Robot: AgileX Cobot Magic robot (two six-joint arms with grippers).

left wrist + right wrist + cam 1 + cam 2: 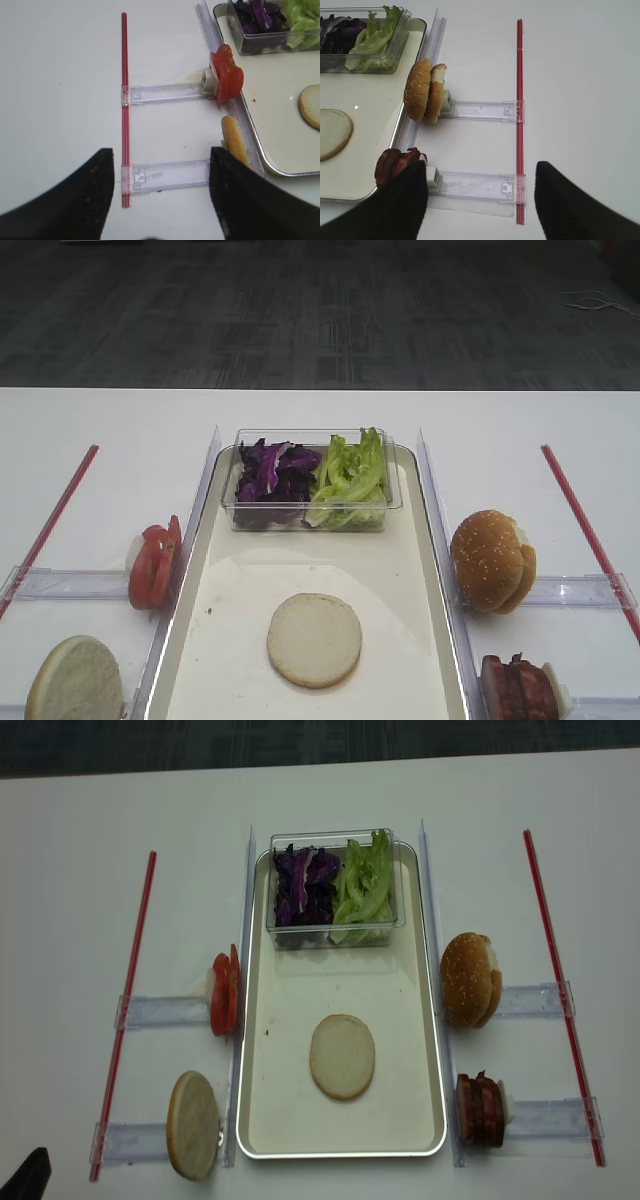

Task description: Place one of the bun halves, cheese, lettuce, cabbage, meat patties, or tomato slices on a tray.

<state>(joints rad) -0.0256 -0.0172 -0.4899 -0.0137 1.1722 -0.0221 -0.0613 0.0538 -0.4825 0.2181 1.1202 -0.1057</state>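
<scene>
A pale bun half [314, 639] lies flat on the cream tray [225, 580]. A second bun half [193, 1124] stands on edge left of the tray, below the tomato slices [223, 994]. The meat patties [480, 1109] stand on edge to the right of the tray. Cabbage [272, 475] and lettuce [350, 480] fill a clear tub at the tray's far end. No cheese shows. My left gripper [161, 195] hovers open over the table beside the standing bun half [234, 142]. My right gripper [481, 200] is open too, its left finger next to the patties [395, 165].
A sesame-seeded bun [490, 560] stands on a clear holder right of the tray. Clear plastic rails [167, 172] run from the tray to red strips [130, 1010] on both sides. The white table ends at a dark carpet beyond.
</scene>
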